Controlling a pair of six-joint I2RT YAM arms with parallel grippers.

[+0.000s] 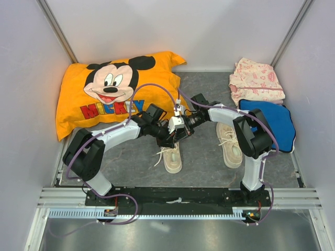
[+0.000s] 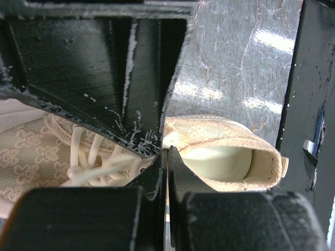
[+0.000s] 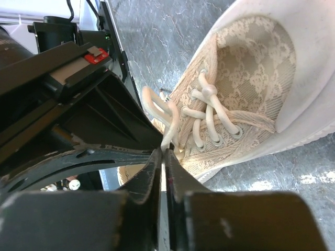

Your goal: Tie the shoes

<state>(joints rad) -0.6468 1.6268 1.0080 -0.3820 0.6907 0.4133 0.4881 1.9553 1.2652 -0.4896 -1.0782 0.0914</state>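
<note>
The right gripper (image 3: 163,152) was closed tight on a loop of white lace (image 3: 157,104), the strand running down from the eyelets into its tips. The left gripper (image 2: 166,154) was pressed together as well, though whether any lace sat between its tips could not be told. Both hung just above the left shoe (image 1: 172,159), over its laced upper, and the left gripper's tips were close by the shoe's collar.

The left shoe lay on the grey worktop (image 1: 201,157) with strands of lace trailing off its left side. The right shoe (image 1: 230,146) stood apart to the right of the left shoe, roughly parallel to it. Behind the left shoe and to the left lay an orange Mickey pillow (image 1: 104,99). Behind it and far to the right lay a folded pink cloth (image 1: 256,81), with a blue cloth (image 1: 275,123) just nearer than the pink one.
</note>
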